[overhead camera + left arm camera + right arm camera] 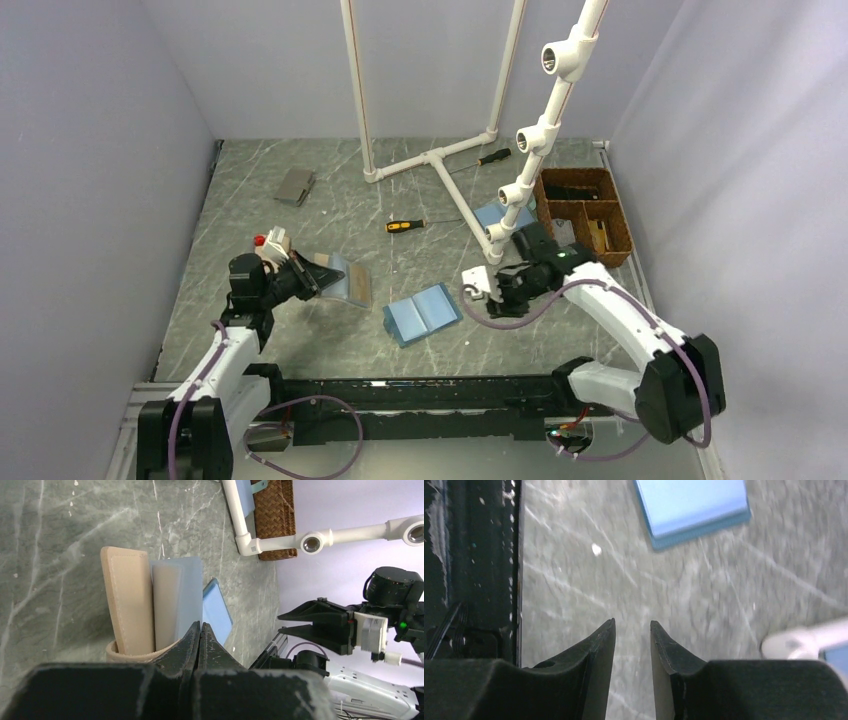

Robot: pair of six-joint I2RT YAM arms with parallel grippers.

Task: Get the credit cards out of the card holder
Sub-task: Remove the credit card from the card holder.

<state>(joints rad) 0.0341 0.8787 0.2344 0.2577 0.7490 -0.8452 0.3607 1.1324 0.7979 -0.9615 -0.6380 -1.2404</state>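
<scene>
The left gripper (200,634) is pressed shut on a thin edge of the card holder (127,600), which is held spread open above the left of the table (300,345). The right gripper (633,630), part-spread and empty, is poised near the light-blue wallet (422,313). It is best carried across to the holder's inner pockets, so that a card is pinched and drawn straight along its slot.

The bench (300,340) looks like matt grey veined stone. The card holder (127,600) is matt tan stitched leather-like material. Woven brown wicker forms the basket (274,520); the pipes (430,158) are smooth white plastic.
</scene>
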